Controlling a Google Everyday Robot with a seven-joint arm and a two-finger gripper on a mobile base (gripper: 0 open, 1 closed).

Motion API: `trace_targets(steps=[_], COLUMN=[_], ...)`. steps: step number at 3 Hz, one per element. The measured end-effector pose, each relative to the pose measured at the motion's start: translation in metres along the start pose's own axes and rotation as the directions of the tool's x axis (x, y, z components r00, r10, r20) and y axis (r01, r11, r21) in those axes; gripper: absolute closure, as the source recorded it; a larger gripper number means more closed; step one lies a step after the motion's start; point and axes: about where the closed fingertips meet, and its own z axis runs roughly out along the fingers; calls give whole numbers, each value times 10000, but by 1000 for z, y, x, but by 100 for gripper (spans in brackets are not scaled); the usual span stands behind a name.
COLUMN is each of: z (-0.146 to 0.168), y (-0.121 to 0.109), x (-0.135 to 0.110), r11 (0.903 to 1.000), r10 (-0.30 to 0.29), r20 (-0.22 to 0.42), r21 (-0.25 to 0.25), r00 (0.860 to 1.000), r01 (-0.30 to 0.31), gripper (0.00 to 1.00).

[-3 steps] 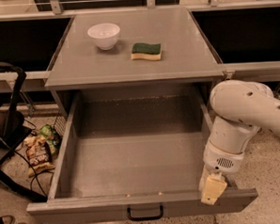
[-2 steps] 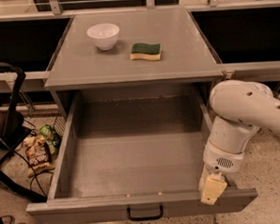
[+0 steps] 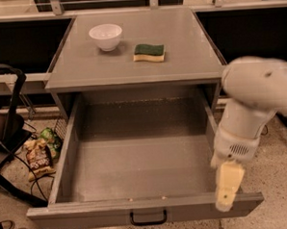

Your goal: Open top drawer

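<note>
The top drawer (image 3: 143, 208) of the grey cabinet is pulled far out toward me, and its grey inside shows bare. Its small black bar handle (image 3: 148, 217) sits low on the front panel at the bottom middle. My gripper (image 3: 228, 185) hangs from the white arm (image 3: 258, 88) at the right, over the drawer's front right corner, apart from the handle. One cream finger shows, pointing down.
On the cabinet top (image 3: 184, 61) stand a white bowl (image 3: 105, 36) and a green and yellow sponge (image 3: 149, 52). A black chair frame (image 3: 6, 119) and snack bags (image 3: 38, 158) lie on the floor at the left.
The arm looks blurred and has shifted slightly; the drawer stands pulled out as before.
</note>
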Motion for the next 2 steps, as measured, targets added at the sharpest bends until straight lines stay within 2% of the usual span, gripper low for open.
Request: trace_targets(steps=[1, 2], z=[-104, -131], y=[7, 8], x=[-9, -11], r11=[9831, 9476], r10=[-1083, -2329], r20=[76, 83], r21=[1496, 2266], r00=[9941, 9725], r01=[1059, 2250], gripper=[0, 0])
